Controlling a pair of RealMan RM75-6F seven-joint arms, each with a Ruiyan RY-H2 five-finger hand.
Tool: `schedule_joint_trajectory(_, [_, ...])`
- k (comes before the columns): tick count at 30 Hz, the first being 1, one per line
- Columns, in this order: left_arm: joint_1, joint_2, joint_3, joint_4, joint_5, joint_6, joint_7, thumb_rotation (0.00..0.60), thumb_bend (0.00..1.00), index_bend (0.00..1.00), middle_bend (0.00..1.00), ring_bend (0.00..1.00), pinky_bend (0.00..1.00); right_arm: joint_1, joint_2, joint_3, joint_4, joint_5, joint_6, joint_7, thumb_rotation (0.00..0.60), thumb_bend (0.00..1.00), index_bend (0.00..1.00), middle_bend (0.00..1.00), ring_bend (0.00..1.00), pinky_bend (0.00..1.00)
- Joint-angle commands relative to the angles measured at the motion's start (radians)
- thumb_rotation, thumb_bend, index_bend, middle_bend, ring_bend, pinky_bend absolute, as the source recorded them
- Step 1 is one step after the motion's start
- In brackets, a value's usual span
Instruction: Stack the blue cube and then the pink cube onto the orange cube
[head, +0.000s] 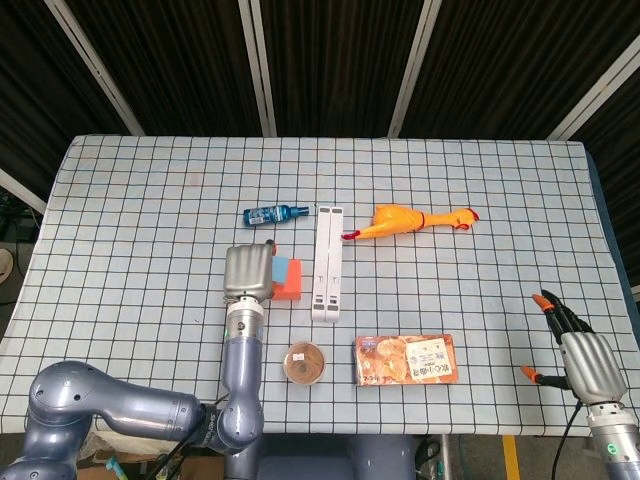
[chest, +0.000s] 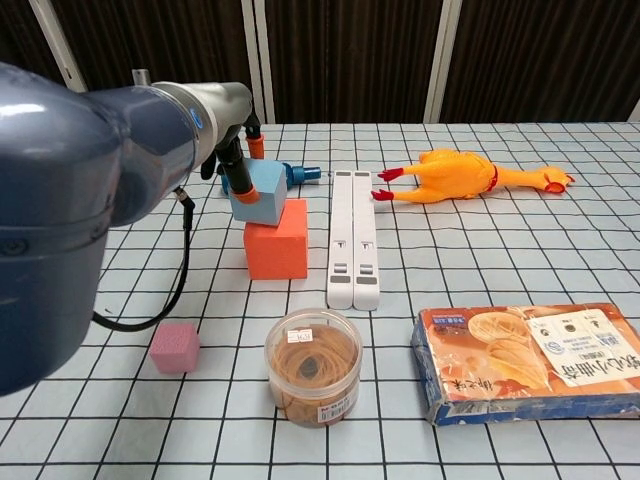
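My left hand (chest: 238, 160) grips the blue cube (chest: 260, 192), pinching it between orange fingertips. The cube is tilted and sits over the back left part of the orange cube (chest: 277, 241); I cannot tell whether the two touch. From the head camera, the left hand (head: 248, 272) covers part of the blue cube (head: 289, 270), and the orange cube (head: 291, 291) is mostly in view. The pink cube (chest: 175, 347) lies alone on the cloth, front left of the orange cube; the head view hides it. My right hand (head: 577, 345) hovers open off the table's right front edge.
A white bar (chest: 352, 235) lies just right of the orange cube. Behind are a blue bottle (head: 275, 213) and a rubber chicken (chest: 460, 175). A round jar (chest: 312, 365) and a snack box (chest: 530, 360) sit near the front edge.
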Motion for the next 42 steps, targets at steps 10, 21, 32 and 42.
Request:
schedule_joint_trajectory(10, [0.007,-0.042,-0.037,0.010,0.016,0.016,-0.049,0.600,0.34,0.39,0.85,0.71,0.77,0.002,-0.001,-0.001,0.001,0.000,-0.004,-0.002,0.600,0.06,0.09,0.06,0.16,0.29])
schedule_joint_trajectory(21, [0.004,-0.048,-0.062,0.001,-0.015,0.055,-0.005,0.600,0.34,0.40,0.85,0.71,0.77,0.001,0.000,-0.001,-0.002,0.000,-0.003,-0.002,0.600,0.06,0.09,0.06,0.16,0.29])
schedule_joint_trajectory(32, [0.002,-0.073,-0.083,0.038,-0.007,0.063,-0.023,0.600,0.35,0.40,0.85,0.72,0.78,0.003,-0.003,-0.002,0.000,0.001,-0.007,-0.005,0.600,0.06,0.09,0.06,0.16,0.29])
schedule_joint_trajectory(42, [0.007,-0.094,-0.127,0.027,-0.013,0.090,-0.047,0.600,0.36,0.41,0.85,0.72,0.78,0.005,-0.006,-0.003,-0.001,0.000,-0.011,-0.015,0.600,0.06,0.09,0.06,0.16,0.29])
